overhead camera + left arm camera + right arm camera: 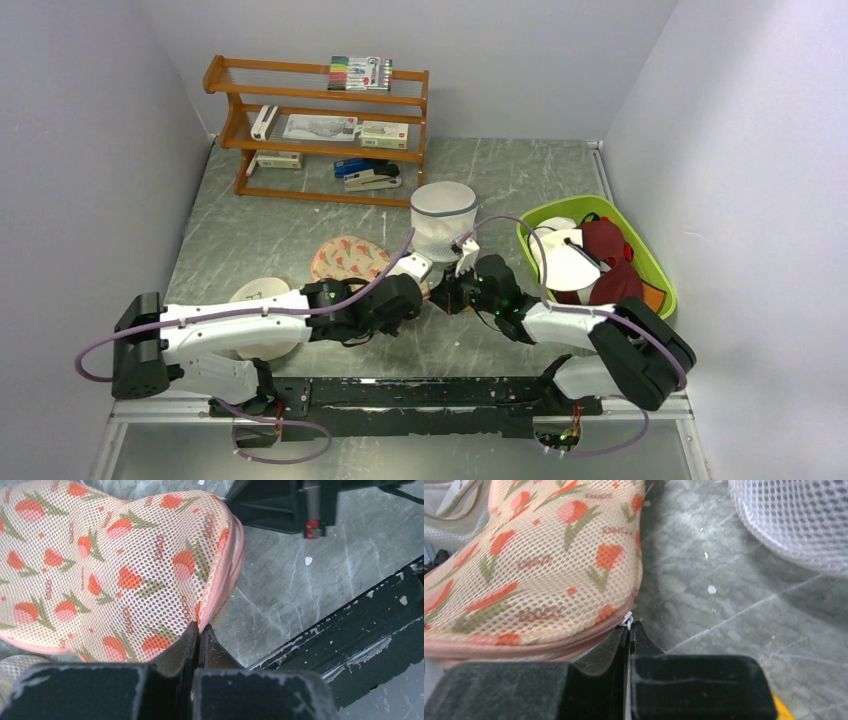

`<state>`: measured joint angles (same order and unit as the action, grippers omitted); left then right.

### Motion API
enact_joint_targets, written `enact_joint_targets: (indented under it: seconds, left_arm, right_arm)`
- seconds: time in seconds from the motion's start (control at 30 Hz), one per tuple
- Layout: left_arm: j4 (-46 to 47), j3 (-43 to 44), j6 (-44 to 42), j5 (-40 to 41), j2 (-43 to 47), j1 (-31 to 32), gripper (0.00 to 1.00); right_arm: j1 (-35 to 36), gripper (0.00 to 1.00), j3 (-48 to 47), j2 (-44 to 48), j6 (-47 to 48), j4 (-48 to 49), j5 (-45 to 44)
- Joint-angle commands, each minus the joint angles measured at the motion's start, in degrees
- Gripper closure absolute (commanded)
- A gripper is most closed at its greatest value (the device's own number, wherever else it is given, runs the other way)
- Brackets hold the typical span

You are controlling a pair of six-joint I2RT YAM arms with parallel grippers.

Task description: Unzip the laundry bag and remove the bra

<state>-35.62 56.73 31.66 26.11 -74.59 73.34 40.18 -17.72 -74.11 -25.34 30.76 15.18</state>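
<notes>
The laundry bag (345, 258), a beige mesh pouch with orange-red and green flowers, is at the table's middle, its right end held up off the table by my grippers. In the left wrist view the bag (105, 565) fills the upper left, and my left gripper (200, 630) is shut on its pink zip edge (225, 587). In the right wrist view the bag (534, 565) lies at upper left, and my right gripper (629, 627) is shut on the small white zip pull (626, 619) at the bag's corner. The zip looks closed. The bra is hidden.
A white mesh cylinder (443, 220) stands just behind the grippers. A green bin (655, 270) with clothes is at the right. A round cream cap (258, 292) lies under the left arm. A wooden shelf (320, 130) with stationery stands at the back.
</notes>
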Motion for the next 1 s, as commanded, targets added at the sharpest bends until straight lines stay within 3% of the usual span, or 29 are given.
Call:
enact_joint_targets:
  seconds: [0.0,0.3,0.43,0.57,0.73,0.97]
  left_arm:
    - [2.01,-0.37,-2.68,-3.11,3.34,0.05,0.93]
    - [7.30,-2.49,-2.21,-7.96,1.74,0.10,0.93]
    - [7.25,1.01,-0.53,-6.10,-4.55,0.05,0.93]
    - [5.85,4.49,1.35,-3.49,-9.57,-0.76,0.67]
    - [8.95,4.53,-1.70,-8.40,-8.04,-3.09,0.31]
    - [9.30,8.60,-8.42,-16.51,-2.60,-11.14,0.22]
  right_arm:
    - [-0.52,1.00,-3.01,-4.78,1.78,5.16,-3.68]
    - [-0.54,1.00,-6.76,-10.59,0.37,6.02,-2.97]
    - [-0.61,0.92,-7.21,-7.58,-0.25,-2.76,-7.26]
    - [-1.10,0.72,-7.52,-1.36,-0.90,-14.36,-13.56]
    - [-1.42,0.49,-6.54,10.17,-2.99,-23.75,-16.66]
    - [-1.51,0.32,-10.32,17.76,0.26,-35.45,-22.71]
